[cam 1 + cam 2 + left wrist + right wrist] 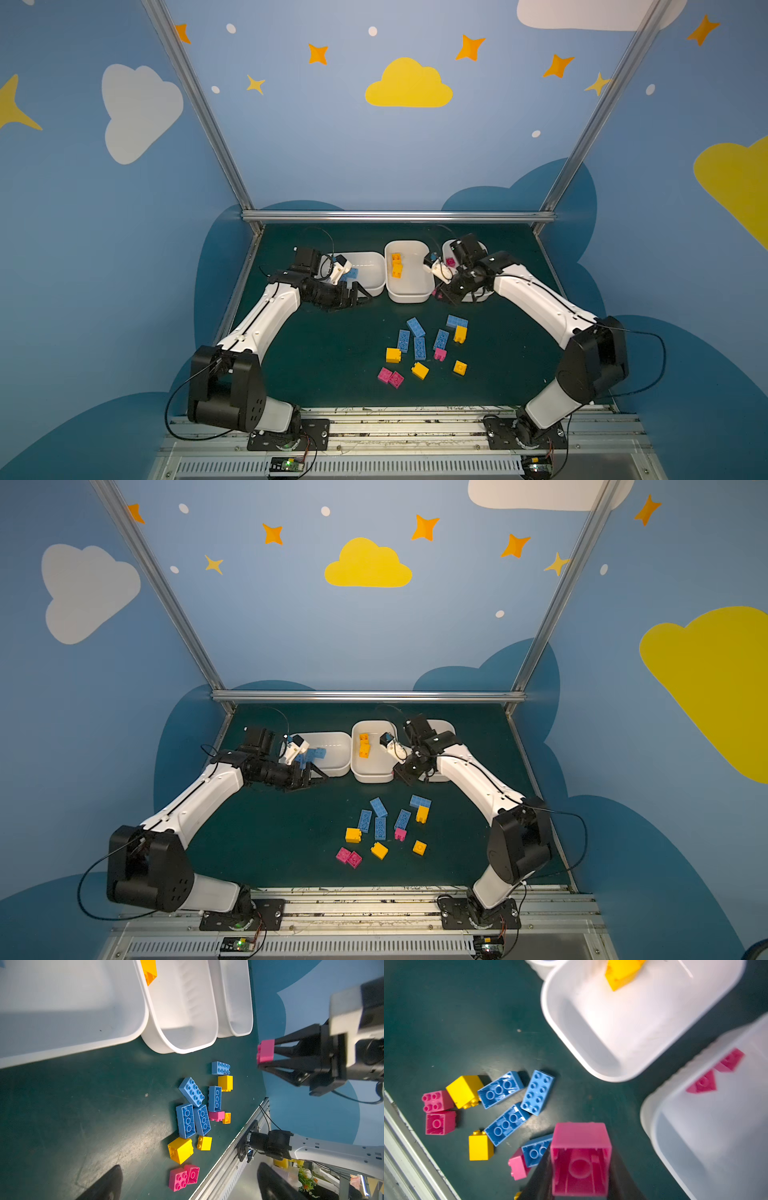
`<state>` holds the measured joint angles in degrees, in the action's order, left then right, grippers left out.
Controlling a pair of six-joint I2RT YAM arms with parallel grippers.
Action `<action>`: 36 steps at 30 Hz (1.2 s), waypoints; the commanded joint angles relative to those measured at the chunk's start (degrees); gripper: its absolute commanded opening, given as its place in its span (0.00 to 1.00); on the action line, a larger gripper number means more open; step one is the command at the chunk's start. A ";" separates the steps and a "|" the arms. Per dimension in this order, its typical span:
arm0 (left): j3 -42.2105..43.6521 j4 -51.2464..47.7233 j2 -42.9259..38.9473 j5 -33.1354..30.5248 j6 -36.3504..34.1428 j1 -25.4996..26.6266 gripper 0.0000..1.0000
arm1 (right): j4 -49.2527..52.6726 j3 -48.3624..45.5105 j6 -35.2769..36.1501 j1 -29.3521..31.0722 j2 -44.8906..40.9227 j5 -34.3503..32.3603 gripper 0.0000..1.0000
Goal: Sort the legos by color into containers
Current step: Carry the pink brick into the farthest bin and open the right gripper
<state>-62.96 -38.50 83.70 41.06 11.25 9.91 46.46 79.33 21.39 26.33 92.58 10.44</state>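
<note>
We see the right claw [262, 1053] squeezing one pink brick [580, 1159] tight between its two black fingers. The brick sits right at the finger ends, with its hollow bottom facing the wrist camera. It hangs in the air above the green mat [332, 353], just in front of the gap between the middle tray [409, 291] and the right tray [652, 1118]. It is outside both trays.

The right tray has two pink bricks [702, 1083] in it. The middle tray has yellow bricks [397, 266] at its far end. The left tray [374, 270] has blue bricks [352, 273] in it.

The left claw [359, 293] hangs by the front edge of the left tray. Its fingers are spread wide, with nothing between them.

The loose bricks [419, 349], blue, yellow and pink, lie in a bunch on the mat nearer to us, well apart from both claws.
</note>
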 commanded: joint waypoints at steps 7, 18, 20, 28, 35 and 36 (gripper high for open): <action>-4.42 2.39 4.56 0.42 2.81 4.06 0.99 | 1.49 3.92 -0.23 -13.43 6.52 -0.64 0.23; -7.79 -0.09 7.30 -0.01 1.44 4.24 0.99 | 0.33 11.02 -16.79 -15.08 20.02 3.51 0.26; -7.96 -0.57 7.78 -0.02 1.09 4.25 0.99 | 0.17 11.70 -18.86 -14.28 21.88 3.40 0.27; -8.40 -1.06 8.91 -0.17 0.71 4.24 0.99 | -2.16 12.77 -21.64 -13.59 25.65 6.26 0.32; -9.59 -1.62 9.76 0.25 0.50 4.34 1.00 | -3.19 11.86 -21.47 -13.58 23.35 8.35 0.49; -9.79 -1.75 9.89 0.15 0.38 4.32 0.99 | -3.64 10.94 -21.37 -13.58 21.94 8.29 0.51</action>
<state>-71.26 -39.03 93.03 40.53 12.95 14.04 43.90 90.78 0.27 12.53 117.86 17.12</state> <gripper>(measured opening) 0.994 0.507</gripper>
